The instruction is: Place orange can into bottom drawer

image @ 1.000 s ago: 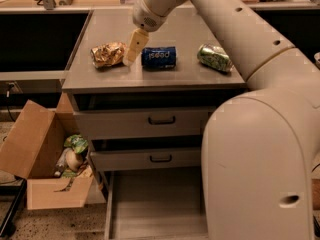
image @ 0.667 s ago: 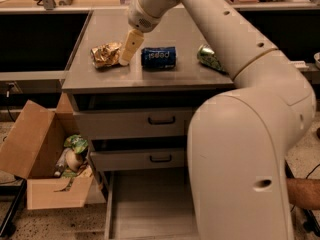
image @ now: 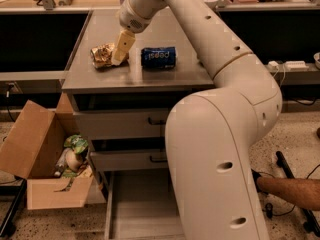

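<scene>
The orange can (image: pixel 102 55) lies crumpled and shiny gold on the grey cabinet top (image: pixel 90 76), toward its left side. My gripper (image: pixel 119 51) reaches down from above and is still open above the can, its cream fingers (image: pixel 122 45) overlapping it in view. The bottom drawer (image: pixel 135 204) is pulled open below, showing a flat grey floor; my arm's big white body covers its right part.
A blue Pepsi can (image: pixel 158 57) lies on its side just right of the gripper. An open cardboard box (image: pixel 37 159) with green packaging stands on the floor left of the drawers. Two shallower drawers (image: pixel 120 124) are above the open one. A forearm (image: pixel 290 191) shows at lower right.
The gripper has moved left and slightly down, still above the orange can. My arm's body has swung across and now hides the green can.
</scene>
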You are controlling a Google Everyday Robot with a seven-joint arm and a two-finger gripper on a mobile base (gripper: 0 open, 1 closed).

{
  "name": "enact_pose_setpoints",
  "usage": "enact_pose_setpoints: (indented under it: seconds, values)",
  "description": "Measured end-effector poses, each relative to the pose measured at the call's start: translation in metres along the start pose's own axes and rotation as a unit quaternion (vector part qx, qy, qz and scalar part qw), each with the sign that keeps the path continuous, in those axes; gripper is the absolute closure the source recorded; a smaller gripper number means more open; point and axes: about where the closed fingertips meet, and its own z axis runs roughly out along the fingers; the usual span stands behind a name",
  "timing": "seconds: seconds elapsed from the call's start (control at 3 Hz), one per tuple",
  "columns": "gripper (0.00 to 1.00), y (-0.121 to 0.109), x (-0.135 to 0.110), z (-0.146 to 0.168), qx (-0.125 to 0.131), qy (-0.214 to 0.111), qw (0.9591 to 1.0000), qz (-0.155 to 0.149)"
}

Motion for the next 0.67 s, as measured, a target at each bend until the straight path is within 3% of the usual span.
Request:
enact_pose_setpoints:
  seconds: [0.67]
  values:
    - [0.00,0.003,0.001,0.033,-0.035,-0.004,0.9993,0.007]
